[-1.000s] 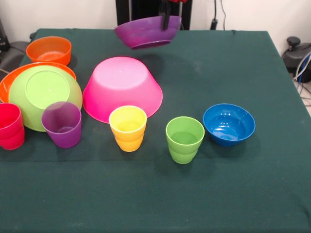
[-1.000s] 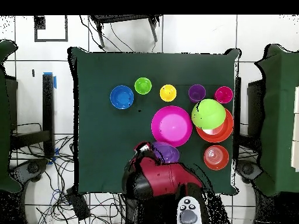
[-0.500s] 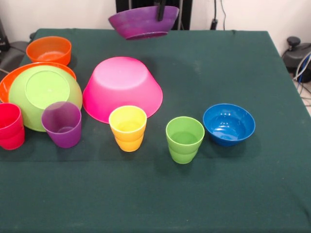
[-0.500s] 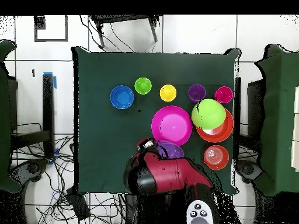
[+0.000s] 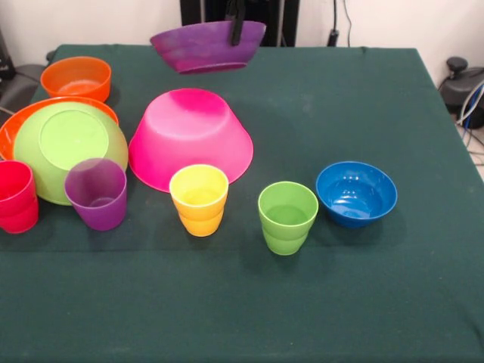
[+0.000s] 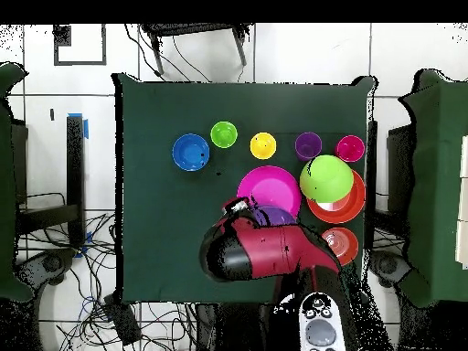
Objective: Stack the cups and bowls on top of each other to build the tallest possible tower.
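1. The gripper [image 5: 236,26] is clamped on the rim of the purple bowl [image 5: 206,47], holding it upright in the air.
2. That bowl hangs at 12 o'clock from the inverted pink bowl [image 5: 190,136] on the table [image 5: 363,287].
3. At the pink bowl's 9 o'clock, the lime green bowl [image 5: 68,147] rests upside down on the large orange bowl [image 5: 15,125].

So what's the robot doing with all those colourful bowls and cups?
The robot's tool is holding the purple bowl up in the air by its rim, above the far edge of the upside-down pink bowl. The lime green bowl rests upside down on the large orange bowl. The cups stand in a row, untouched.
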Motion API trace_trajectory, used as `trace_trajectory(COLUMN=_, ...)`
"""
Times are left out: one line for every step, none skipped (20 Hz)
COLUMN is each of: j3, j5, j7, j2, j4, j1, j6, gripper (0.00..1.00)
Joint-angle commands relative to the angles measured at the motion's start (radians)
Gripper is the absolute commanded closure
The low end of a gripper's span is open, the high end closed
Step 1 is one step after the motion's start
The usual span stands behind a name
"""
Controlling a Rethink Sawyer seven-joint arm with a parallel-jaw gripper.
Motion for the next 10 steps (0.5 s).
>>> trace_trajectory(j3=0.043, j5=-0.074, j7=-0.131, j2=0.110, j4=-0.146, j1=0.024, j6=0.083, gripper=1.00)
trace_trajectory(j3=0.042, j5=-0.074, j7=-0.125, j2=0.135, j4=-0.165, j1=0.022, j6=0.075, gripper=1.00)
trace_trajectory(j3=0.038, j5=-0.076, j7=-0.119, j2=0.148, j4=-0.177, j1=0.025, j6=0.068, gripper=1.00)
trace_trajectory(j3=0.035, j5=-0.075, j7=-0.113, j2=0.167, j4=-0.196, j1=0.024, j6=0.062, gripper=1.00)
trace_trajectory(j3=0.028, j5=-0.076, j7=-0.107, j2=0.177, j4=-0.206, j1=0.029, j6=0.058, gripper=1.00)
trace_trajectory(j3=0.021, j5=-0.076, j7=-0.103, j2=0.186, j4=-0.221, j1=0.033, j6=0.059, gripper=1.00)
trace_trajectory(j3=0.014, j5=-0.076, j7=-0.098, j2=0.196, j4=-0.236, j1=0.036, j6=0.059, gripper=1.00)
trace_trajectory(j3=-0.001, j5=-0.081, j7=-0.092, j2=0.208, j4=-0.259, j1=0.046, j6=0.059, gripper=1.00)
trace_trajectory(j3=0.000, j5=-0.077, j7=-0.097, j2=0.213, j4=-0.266, j1=0.043, j6=0.063, gripper=1.00)
trace_trajectory(j3=-0.005, j5=-0.075, j7=-0.098, j2=0.219, j4=-0.276, j1=0.043, j6=0.069, gripper=1.00)
